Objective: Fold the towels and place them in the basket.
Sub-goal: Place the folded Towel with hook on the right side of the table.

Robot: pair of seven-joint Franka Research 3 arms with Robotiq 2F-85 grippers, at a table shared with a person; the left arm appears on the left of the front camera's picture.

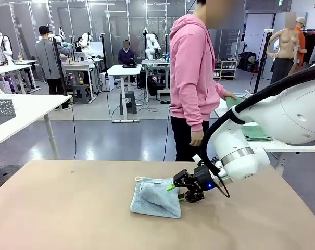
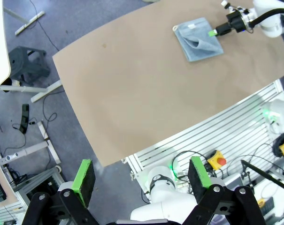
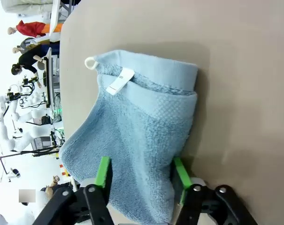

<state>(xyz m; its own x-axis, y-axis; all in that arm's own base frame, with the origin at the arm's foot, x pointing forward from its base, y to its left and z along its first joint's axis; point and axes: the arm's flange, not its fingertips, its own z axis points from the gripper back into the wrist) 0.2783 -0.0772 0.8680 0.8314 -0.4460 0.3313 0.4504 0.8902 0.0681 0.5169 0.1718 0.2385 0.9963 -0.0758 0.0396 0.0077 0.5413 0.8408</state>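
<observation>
The brown table (image 1: 68, 208) is flat, plain and bare but for one light blue towel (image 1: 154, 198). The towel lies folded on the table, on its right half. It has a small white tag (image 3: 120, 80) and a little loop (image 3: 89, 63) at one corner. The right gripper (image 1: 177, 191) is low over the table at the towel's right edge. Its two green fingers stand one on each side of the towel's edge, but I cannot tell if they are squeezing it. The left gripper (image 2: 141, 174) is high above the table, past its left end, with its jaws wide apart and nothing in them. A person (image 1: 191, 78) in a pink hoodie stands at the far side of the table, turned toward its right. Past the table's far left corner is a white table (image 1: 32, 112) with a grey mesh basket (image 1: 1, 110) on it. The floor (image 1: 105, 138) beyond the table is grey and shiny, with more desks farther back.
</observation>
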